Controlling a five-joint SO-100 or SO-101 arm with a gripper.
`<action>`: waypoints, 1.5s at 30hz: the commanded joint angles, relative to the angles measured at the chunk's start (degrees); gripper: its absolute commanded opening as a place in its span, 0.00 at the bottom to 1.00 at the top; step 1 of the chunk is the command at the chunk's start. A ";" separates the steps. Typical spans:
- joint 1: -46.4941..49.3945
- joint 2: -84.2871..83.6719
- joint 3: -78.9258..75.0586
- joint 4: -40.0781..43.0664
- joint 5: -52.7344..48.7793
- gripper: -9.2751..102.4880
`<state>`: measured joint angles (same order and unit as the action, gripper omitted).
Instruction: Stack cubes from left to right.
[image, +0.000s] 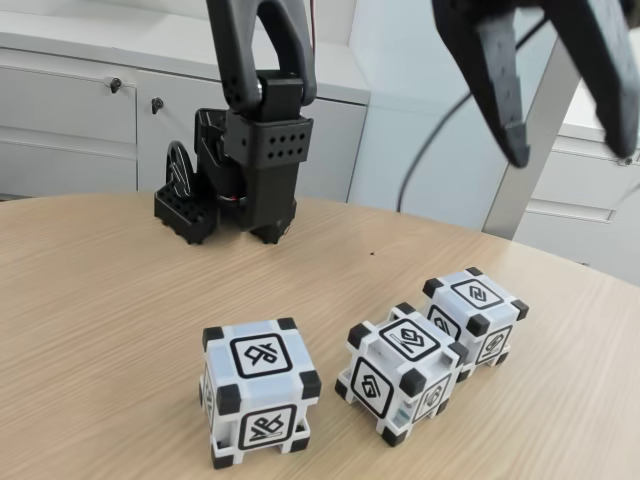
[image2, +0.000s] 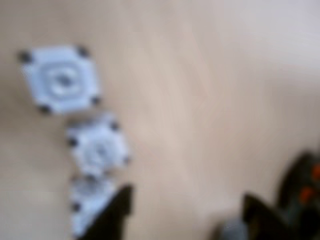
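A rounded, light wood-grain surface (image: 110, 300) carries three cubes in a row — left cube (image: 260, 390) apart, middle cube (image: 400, 372) and right cube (image: 474, 315) touching — plus the arm's black base (image: 245, 180) farther back.

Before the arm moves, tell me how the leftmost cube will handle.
The leftmost cube looks rigid plastic, so it probably won't deform. Flat faces suggest it slides rather than rolls. The open tool hangs above.

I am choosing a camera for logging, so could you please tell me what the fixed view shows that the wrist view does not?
The fixed view alone shows the arm's base, the cabinets behind, and sharp glyphs on the cubes. The wrist view alone gives a blurred look down on the cube tops. Both show three cubes on the wooden table and the open gripper.
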<state>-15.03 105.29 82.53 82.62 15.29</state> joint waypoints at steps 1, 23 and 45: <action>-4.39 -2.90 -3.96 5.54 1.14 0.29; -8.17 -26.72 -4.04 6.06 3.25 0.35; -8.17 -34.28 -4.13 2.02 -0.35 0.35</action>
<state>-23.38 70.75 79.37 84.55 14.50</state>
